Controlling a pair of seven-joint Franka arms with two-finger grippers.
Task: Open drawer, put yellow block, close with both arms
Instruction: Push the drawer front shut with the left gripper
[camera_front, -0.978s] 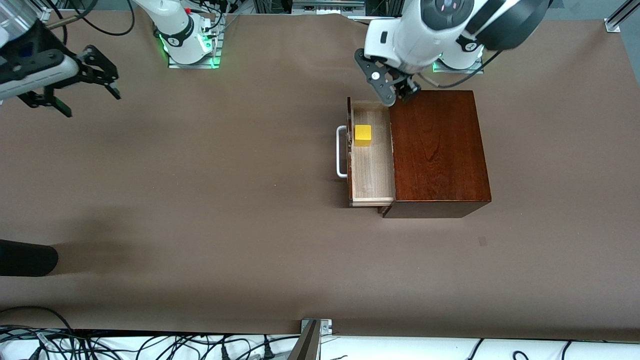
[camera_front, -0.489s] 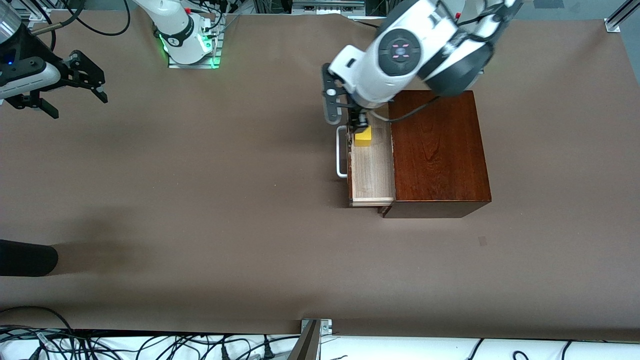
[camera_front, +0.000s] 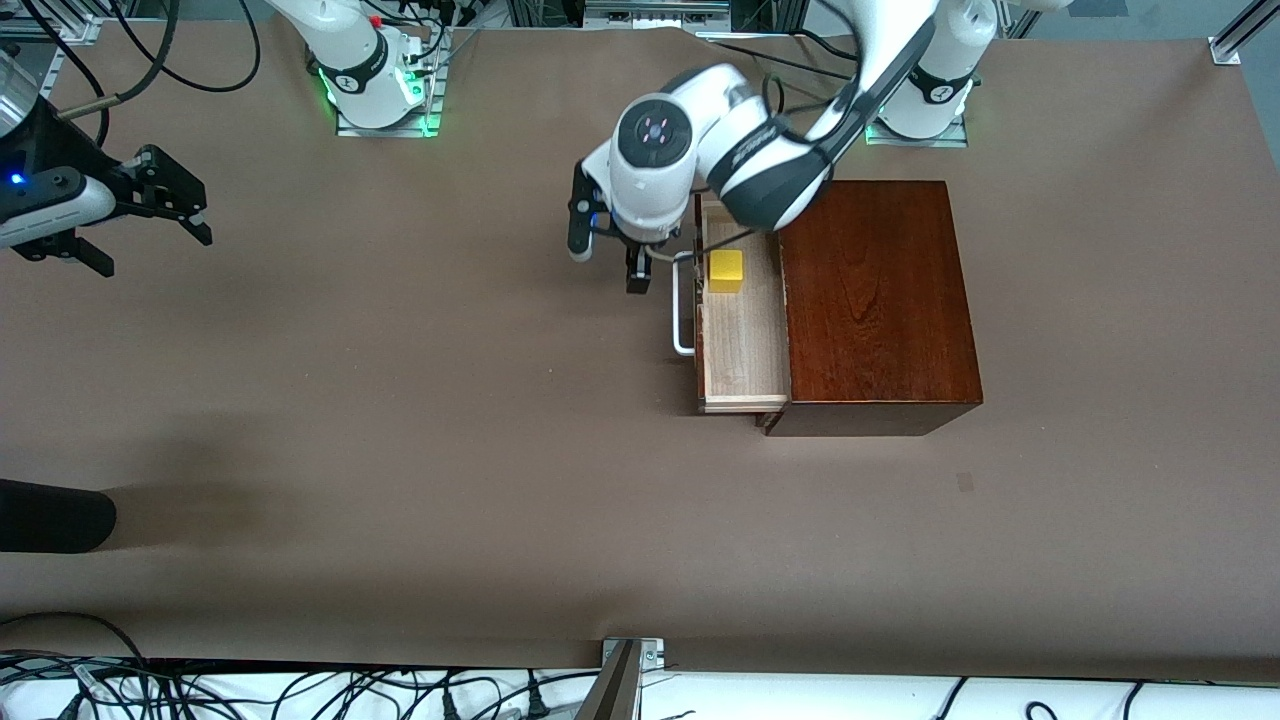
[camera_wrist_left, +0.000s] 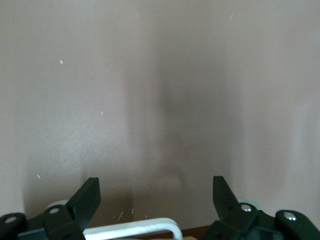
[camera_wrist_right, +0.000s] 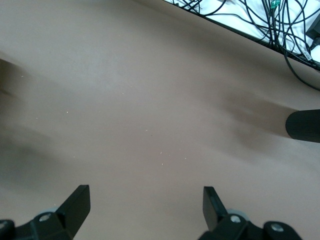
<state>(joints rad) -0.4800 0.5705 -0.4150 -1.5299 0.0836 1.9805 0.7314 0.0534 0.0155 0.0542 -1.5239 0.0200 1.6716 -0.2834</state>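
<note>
The drawer (camera_front: 742, 345) of the dark reddish-brown box (camera_front: 875, 300) is pulled out, pale wood inside. The yellow block (camera_front: 726, 271) sits in the drawer, at the end farther from the front camera. The white U-shaped handle (camera_front: 682, 305) is on the drawer's front and also shows in the left wrist view (camera_wrist_left: 131, 228). My left gripper (camera_front: 608, 254) is open and empty, over the table just in front of the handle. My right gripper (camera_front: 145, 220) is open and empty, over the table at the right arm's end; it shows in its wrist view (camera_wrist_right: 145, 205).
A black cylinder (camera_front: 55, 515) lies at the table's edge at the right arm's end, nearer the front camera; it also shows in the right wrist view (camera_wrist_right: 304, 126). Cables (camera_front: 300, 695) hang along the table's near edge. The arm bases (camera_front: 380, 80) stand along the table's edge farthest from the camera.
My left gripper has moved from over the box's corner, past the drawer, to over the table in front of the handle. My right gripper has shifted slightly. The block stays in the drawer.
</note>
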